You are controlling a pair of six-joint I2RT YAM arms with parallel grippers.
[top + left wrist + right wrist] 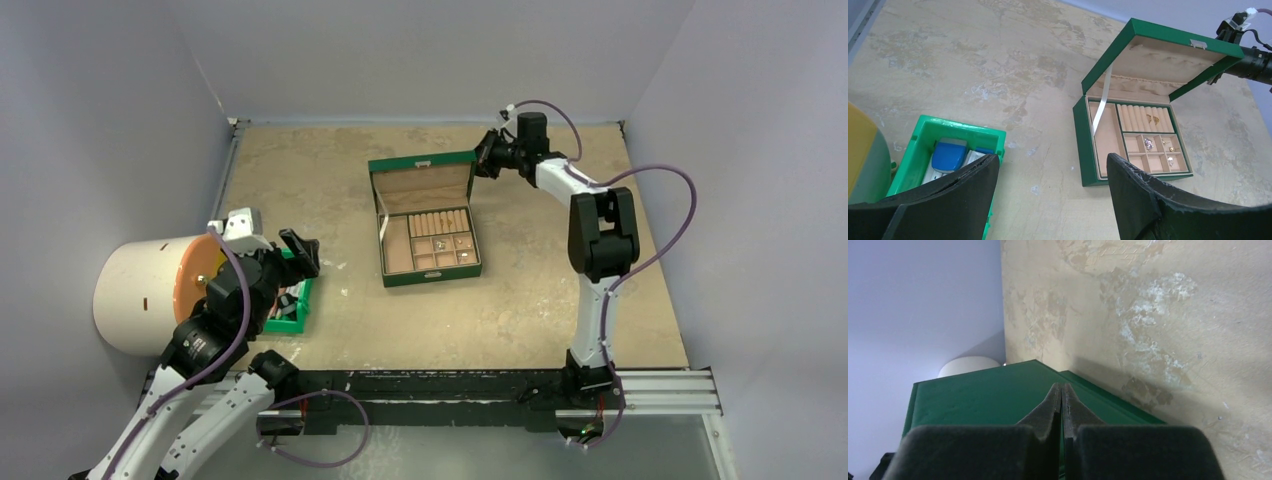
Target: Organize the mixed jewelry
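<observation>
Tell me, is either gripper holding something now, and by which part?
Nothing is held. The left gripper is open and empty. The right gripper has its jaws shut together, tips at the back of the green box lid.

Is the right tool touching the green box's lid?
Cannot tell. The top view puts the right tool at a top corner of the lid. The right wrist view has it shut, over the lid's back. Neither shows contact or a gap.

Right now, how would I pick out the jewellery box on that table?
Look to the middle of the tan table: the dark green hinged box stands open, showing beige compartments. Unlike the brighter green plastic bin at the left, it has a raised lid.
</observation>
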